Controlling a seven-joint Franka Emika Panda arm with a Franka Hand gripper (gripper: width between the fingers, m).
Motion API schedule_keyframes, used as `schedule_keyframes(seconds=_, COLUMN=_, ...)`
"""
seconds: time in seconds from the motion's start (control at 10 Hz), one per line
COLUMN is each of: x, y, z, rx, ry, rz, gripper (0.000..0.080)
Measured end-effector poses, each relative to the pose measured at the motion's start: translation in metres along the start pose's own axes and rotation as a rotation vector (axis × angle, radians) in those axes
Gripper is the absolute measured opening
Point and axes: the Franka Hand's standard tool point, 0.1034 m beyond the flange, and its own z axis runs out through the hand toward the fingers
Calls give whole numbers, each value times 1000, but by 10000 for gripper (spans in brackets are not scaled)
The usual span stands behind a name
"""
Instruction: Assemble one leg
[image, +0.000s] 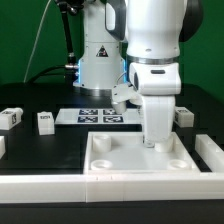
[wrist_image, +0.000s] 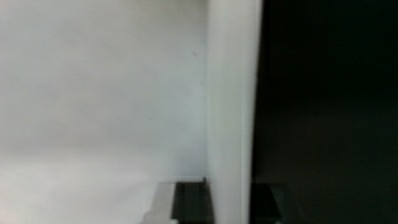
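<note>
Nearest your ext. cam: white rail (image: 100, 188), running across the front of the black table (image: 40, 150).

Item 1: white tray (image: 120, 165), just behind the rail, lying flat, w/ round corner sockets.

Item 2: legs, qty 3 in view. All were loose on the table, well apart from the tray. Each was a small white blocky peg w/ a black-and-white tag on one face.
- leg one (image: 10, 118): at the ext. view's left edge.
- leg two (image: 45, 121): near it, between it and the marker board (image: 100, 117).
- leg three (image: 185, 115): on the ext. view's right, beyond the arm.

Item 3: gripper (image: 157, 143), low over the tray's far part. It was clenched, though the fingers didn't show clearly.

Views compared: only the ext. cam gave you the legs, marker board and tray outline. The wrist cam gave you a blurred close-up only: pale surface, a white vertical edge, then black.
</note>
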Motion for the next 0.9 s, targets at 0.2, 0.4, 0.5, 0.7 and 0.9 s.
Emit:
schedule_keyframes(seconds=0.2, x=5, y=-1, z=0, rx=1, ry=2, rz=-22, gripper=69)
schedule_keyframes(seconds=0.4, x=4, y=-1, z=0, rx=2, ry=2, rz=-18, gripper=69)
schedule_keyframes(seconds=0.5, x=4, y=-1, z=0, rx=2, ry=2, rz=-18, gripper=69)
schedule_keyframes(seconds=0.7, x=16, y=2, z=0, rx=8, ry=4, rz=4, gripper=69)
schedule_keyframes(seconds=0.9, x=26, y=3, z=-2, rx=32, ry=0, rz=14, gripper=69)
